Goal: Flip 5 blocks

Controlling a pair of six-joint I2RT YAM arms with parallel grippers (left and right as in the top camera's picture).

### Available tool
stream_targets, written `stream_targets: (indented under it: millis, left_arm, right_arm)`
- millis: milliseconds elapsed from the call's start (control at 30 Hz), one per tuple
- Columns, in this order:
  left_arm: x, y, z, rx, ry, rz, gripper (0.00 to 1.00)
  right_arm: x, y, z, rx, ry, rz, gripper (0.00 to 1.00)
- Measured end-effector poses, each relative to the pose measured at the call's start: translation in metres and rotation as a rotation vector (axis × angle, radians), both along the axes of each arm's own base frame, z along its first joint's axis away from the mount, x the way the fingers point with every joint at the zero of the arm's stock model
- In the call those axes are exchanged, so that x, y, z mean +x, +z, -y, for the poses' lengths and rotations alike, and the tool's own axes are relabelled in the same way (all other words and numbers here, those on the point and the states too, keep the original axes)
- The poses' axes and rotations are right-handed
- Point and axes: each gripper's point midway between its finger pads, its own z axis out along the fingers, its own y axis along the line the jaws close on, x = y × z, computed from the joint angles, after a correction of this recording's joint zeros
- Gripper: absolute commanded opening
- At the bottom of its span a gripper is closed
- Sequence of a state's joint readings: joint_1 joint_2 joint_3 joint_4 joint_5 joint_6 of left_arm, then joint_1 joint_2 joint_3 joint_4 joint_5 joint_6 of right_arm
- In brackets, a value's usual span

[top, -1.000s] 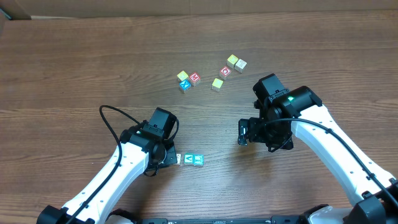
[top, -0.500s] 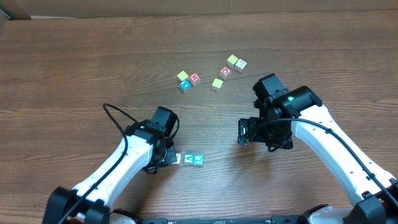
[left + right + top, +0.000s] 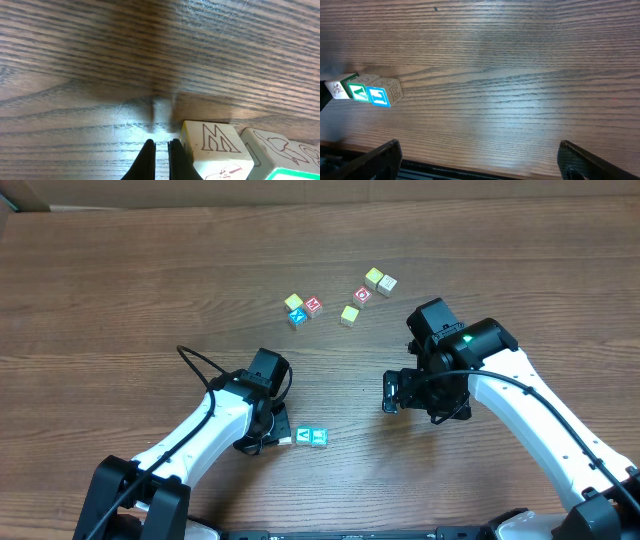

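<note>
Three blocks lie in a row near the table's front: a white one (image 3: 286, 437), a green-faced one (image 3: 303, 437) and a blue-faced one (image 3: 318, 437). In the right wrist view the same row (image 3: 365, 91) shows at the far left. My left gripper (image 3: 277, 437) is shut on nothing, its tips low at the table just left of the white block. The left wrist view has the shut gripper (image 3: 161, 150) right beside that block's M face (image 3: 215, 145). My right gripper (image 3: 390, 393) stands wide open and empty, right of the row; its fingers (image 3: 380, 160) frame bare wood.
Several more blocks lie in a loose cluster at the back: yellow-green (image 3: 294, 302), blue (image 3: 297, 317), red (image 3: 313, 305), yellow-green (image 3: 349, 315), red (image 3: 363, 294) and a pair (image 3: 379, 280). A black cable (image 3: 190, 365) loops off the left arm.
The left arm has swung a little to the right, its wrist now nearer the row. The three blocks and the right arm have not moved.
</note>
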State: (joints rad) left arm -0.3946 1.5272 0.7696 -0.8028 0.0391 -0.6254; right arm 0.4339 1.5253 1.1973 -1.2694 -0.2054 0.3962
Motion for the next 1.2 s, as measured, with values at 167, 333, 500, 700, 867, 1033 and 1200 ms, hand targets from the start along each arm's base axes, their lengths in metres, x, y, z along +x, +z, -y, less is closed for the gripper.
stream_targets:
  millis: [167,333,500,700,867,1033,1200]
  left_arm:
    - [0.002,0.0,0.002,-0.01,0.0,0.005,0.04]
    - [0.007,0.0,0.006,-0.031,-0.004,0.028,0.04]
    - [0.01,0.001,0.008,-0.039,-0.008,0.04,0.04]
    - [0.012,0.001,0.009,-0.041,-0.023,0.049,0.04]
    - [0.014,0.001,0.01,-0.044,-0.027,0.057,0.04]
    - [0.016,0.001,0.011,-0.048,-0.035,0.064,0.04]
    - [0.016,0.001,0.011,-0.047,-0.057,0.066,0.05]
  right_arm:
    - [0.0,0.0,0.0,0.0,0.001,0.0,1.0]
    - [0.0,0.0,0.0,0.0,0.0,0.0,1.0]
    - [-0.001,0.0,0.0,-0.001,0.0,-0.003,1.0]
    - [-0.001,0.0,0.0,-0.001,0.001,-0.003,1.0]
    - [-0.001,0.0,0.0,-0.002,0.0,-0.003,1.0]
    - [-0.001,0.0,0.0,-0.001,0.001,-0.003,1.0]
    - [-0.001,0.0,0.0,-0.002,0.001,-0.004,1.0]
